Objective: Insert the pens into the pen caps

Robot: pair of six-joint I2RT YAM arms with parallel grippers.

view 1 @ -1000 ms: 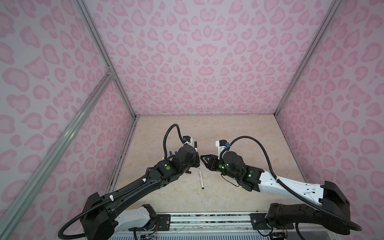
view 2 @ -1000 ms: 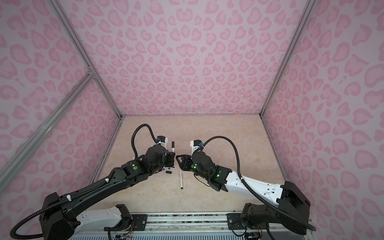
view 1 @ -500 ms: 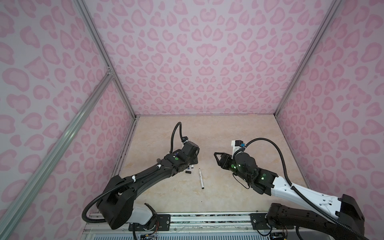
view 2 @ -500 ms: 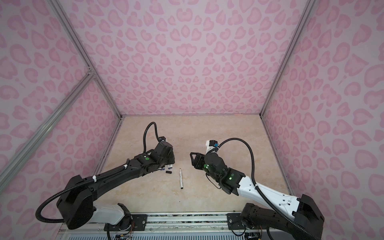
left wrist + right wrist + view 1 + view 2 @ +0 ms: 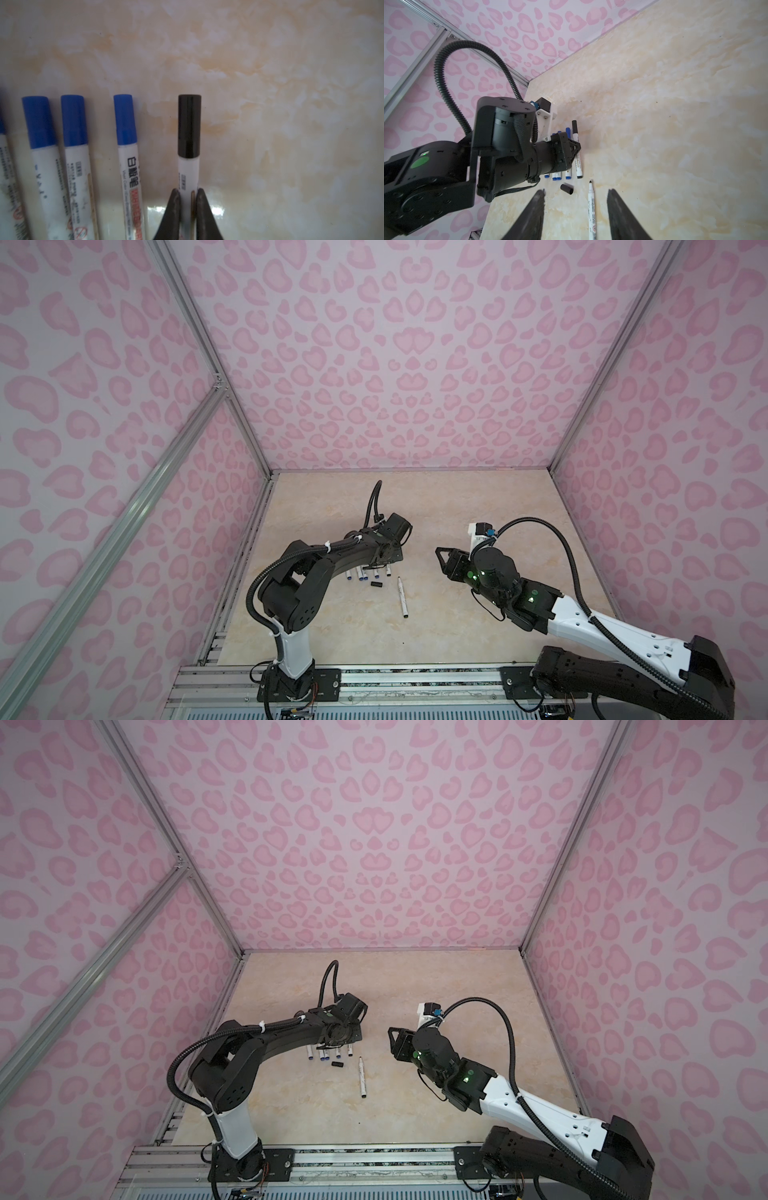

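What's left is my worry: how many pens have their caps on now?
5. Four blue-capped pens lie side by side on the table, one cut off at the left wrist view's edge. The black-capped pen is clamped in the left hand. No others show.

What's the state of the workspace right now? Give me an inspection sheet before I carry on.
Surface: glossy marbled beige table.
Job's things: four blue-capped pens lie in a row, with a black-capped pen at its end. One uncapped pen and one loose black cap lie apart nearby.
Clutter: nothing seen.
Grippers: left gripper shut on the black-capped pen's barrel. Right gripper open and empty, raised off to the right of the uncapped pen.
Cables: black corrugated hoses arch over both wrists, clear of the pens.
Surroundings: pink heart-patterned walls, aluminium frame.
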